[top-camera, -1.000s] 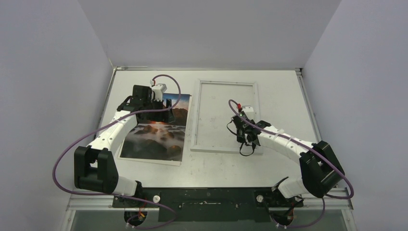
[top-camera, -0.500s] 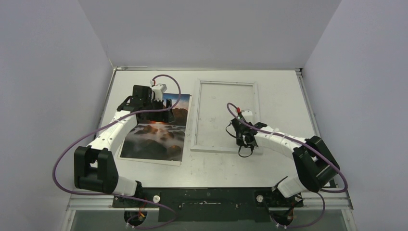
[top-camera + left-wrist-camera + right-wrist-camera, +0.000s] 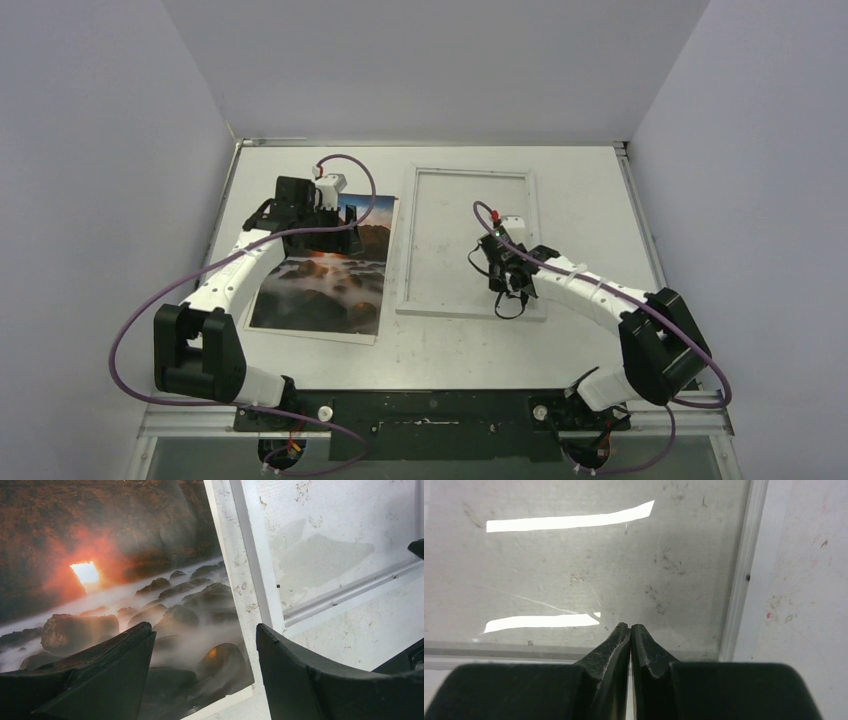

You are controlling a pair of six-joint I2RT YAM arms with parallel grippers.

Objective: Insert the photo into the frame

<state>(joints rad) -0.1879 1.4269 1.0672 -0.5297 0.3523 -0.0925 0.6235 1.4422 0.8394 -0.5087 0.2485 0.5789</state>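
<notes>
Left fingers point(image 3: 120, 655) stand wide apart with nothing between them, well above the right side of the photo point(image 3: 320, 290). In the left wrist view one finger sits above the print's mist and dark rocks, and the other above the near left corner of the frame point(image 3: 468, 172) and the bare tabletop point(image 3: 590, 200) next to it. Neither fingertip touches the print. The photo lies flat and face up on the left half of the tabletop, slightly askew, its orange glow and misty rocks plain to see. Its right edge runs just beside the frame's left rail, and it is not clear whether the two touch or overlap. The frame lies flat to the right of the photo, around the middle of the tabletop, long sides running away from the arm bases, with the photo wholly outside it. Right fingers point(image 3: 621, 640) are pressed together tip to tip and grip nothing. They point down at the scuffed clear pane point(image 3: 574, 555) inside the frame, close to its near right corner, with the white right rail just beside them. Two bright strips of reflected light lie across the pane. Contact between those tips and the pane cannot be judged.
</notes>
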